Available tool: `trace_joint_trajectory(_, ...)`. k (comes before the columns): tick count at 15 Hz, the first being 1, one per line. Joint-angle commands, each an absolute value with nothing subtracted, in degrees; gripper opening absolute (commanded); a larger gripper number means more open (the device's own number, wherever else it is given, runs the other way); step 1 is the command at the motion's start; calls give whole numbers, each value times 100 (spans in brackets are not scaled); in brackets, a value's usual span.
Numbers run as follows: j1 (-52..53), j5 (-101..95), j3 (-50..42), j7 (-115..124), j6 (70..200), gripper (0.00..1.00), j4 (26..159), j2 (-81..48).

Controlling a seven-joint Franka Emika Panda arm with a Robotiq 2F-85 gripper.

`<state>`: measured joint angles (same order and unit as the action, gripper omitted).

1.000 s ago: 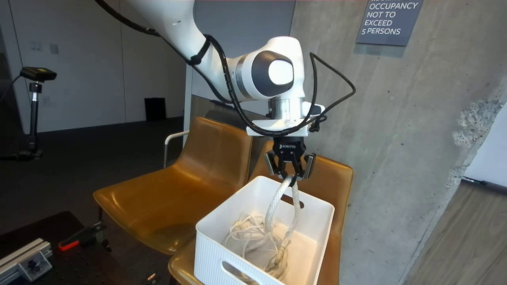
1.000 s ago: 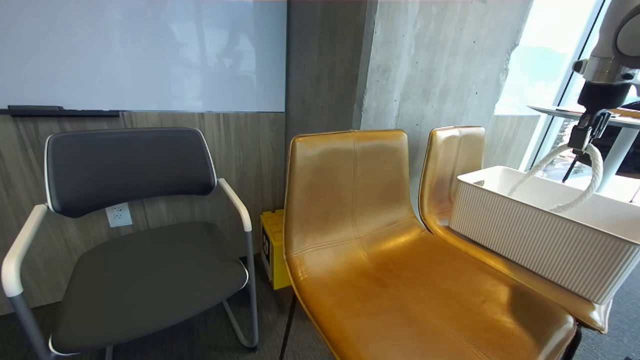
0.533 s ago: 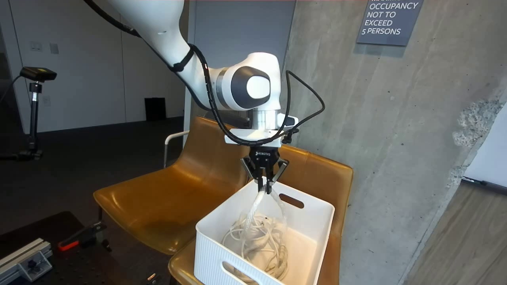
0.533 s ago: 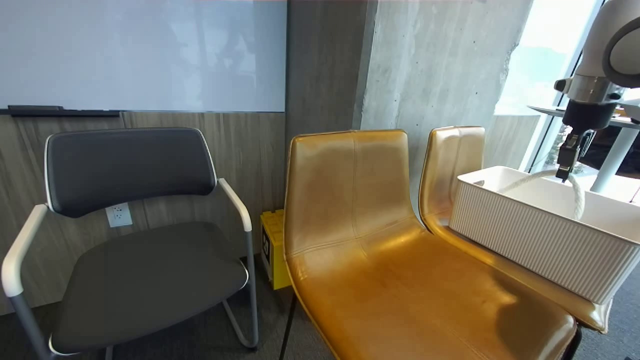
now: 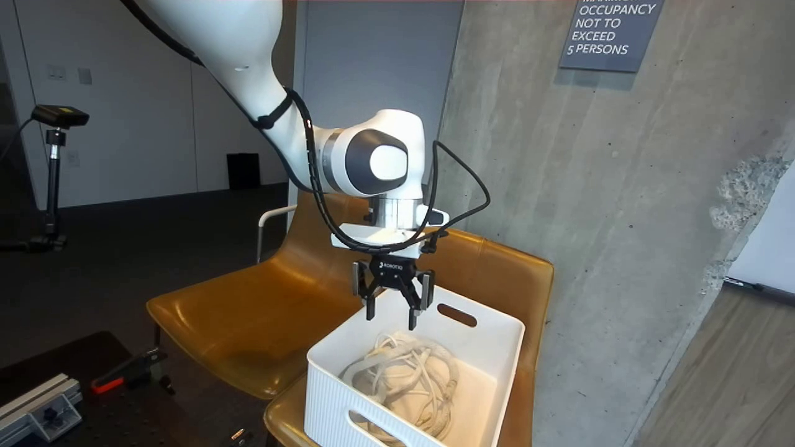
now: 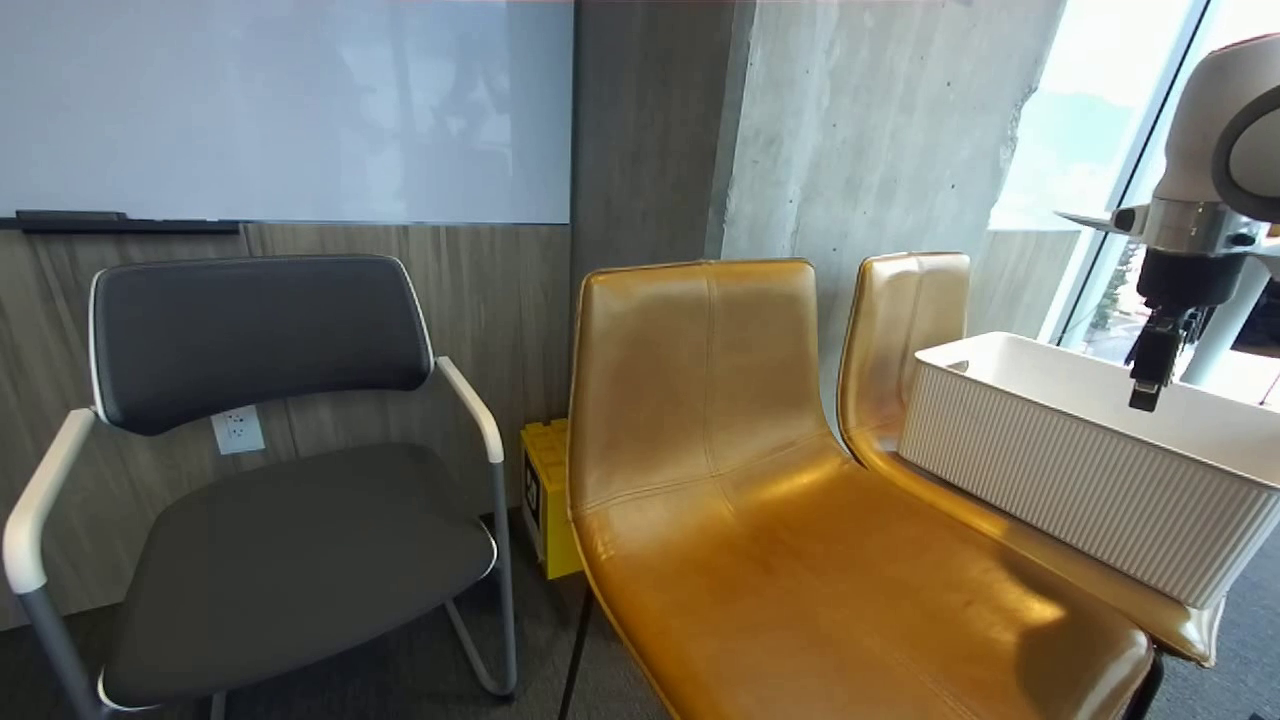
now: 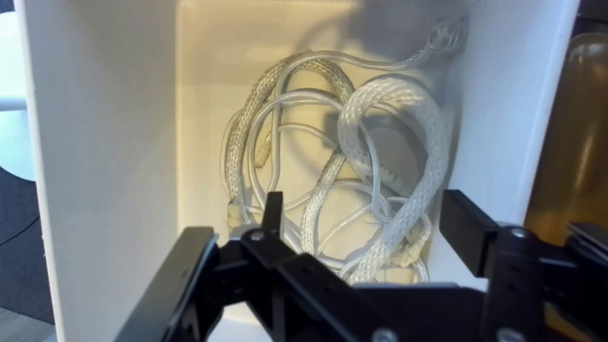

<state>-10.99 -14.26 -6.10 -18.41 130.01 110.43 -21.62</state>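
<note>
My gripper (image 5: 391,318) hangs pointing down over the white bin (image 5: 332,400), its fingertips about at rim height. Its fingers (image 7: 272,209) stand wide apart and hold nothing. Below them, a thick white braided rope (image 7: 403,221) lies loosely looped in the bin, tangled with thinner white cords (image 7: 275,156). Part of the heap is hidden behind the gripper body in the wrist view. An exterior view has the gripper (image 6: 1146,395) from the side in front of the bin's inner wall, with the rope out of sight behind the ribbed side.
The bin sits on a tan leather chair (image 5: 497,261). Beside it is another tan chair (image 6: 700,380), then a grey armchair (image 6: 270,350). A concrete wall (image 5: 621,217) rises behind. A camera on a stand (image 5: 59,117) and a red-handled clamp (image 5: 110,383) are off to the side.
The gripper has come down and across over the bin, then opened. The rope that hung from its fingers has been let go and now lies in the bin.
</note>
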Motion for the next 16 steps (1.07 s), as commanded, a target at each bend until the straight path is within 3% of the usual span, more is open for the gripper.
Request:
trace_joint_trajectory(1, -1209, -1373, -654, -2075, 13235, 100, 11205, -2106)
trace_joint_trajectory(10, -1285, -1252, -561, -2062, 13766, 100, 10807, -3072)
trace_joint_trajectory(16, -1402, -1185, -516, -2113, 13787, 100, 9864, -4091)
